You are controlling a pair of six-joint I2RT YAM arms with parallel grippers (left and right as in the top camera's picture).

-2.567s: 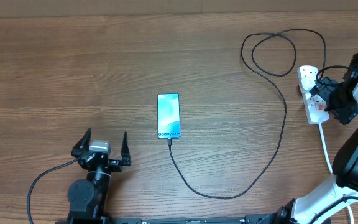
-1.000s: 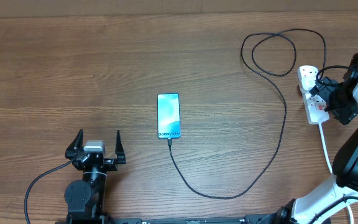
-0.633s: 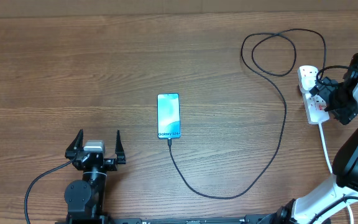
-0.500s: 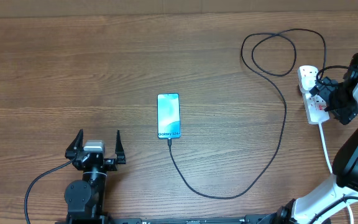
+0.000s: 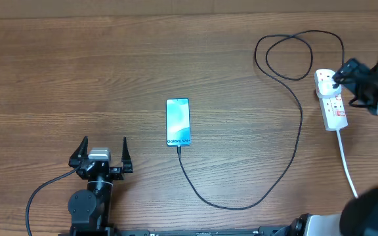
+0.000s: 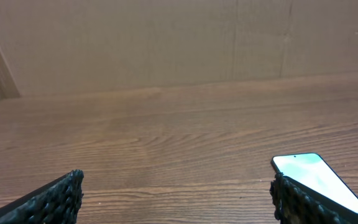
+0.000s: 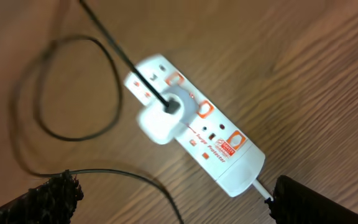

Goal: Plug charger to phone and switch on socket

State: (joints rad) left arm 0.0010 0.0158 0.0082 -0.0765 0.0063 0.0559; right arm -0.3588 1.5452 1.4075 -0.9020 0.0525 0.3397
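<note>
Right wrist: socket (image 7: 224, 151) blurred; charger (image 7: 148, 83) cable cut off.

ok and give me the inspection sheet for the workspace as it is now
surface: wooden table, grain showing
job's things: phone flat, screen lit; charger tip at phone's robot-side short edge, looks plugged in; socket holds white adapter, switch state unclear
clutter: nothing seen
grippers: left gripper open, empty, apart from phone; right gripper open, empty, over socket
cables: charger loops near socket; white cord runs toward robot
surroundings: plain wall behind table
</note>
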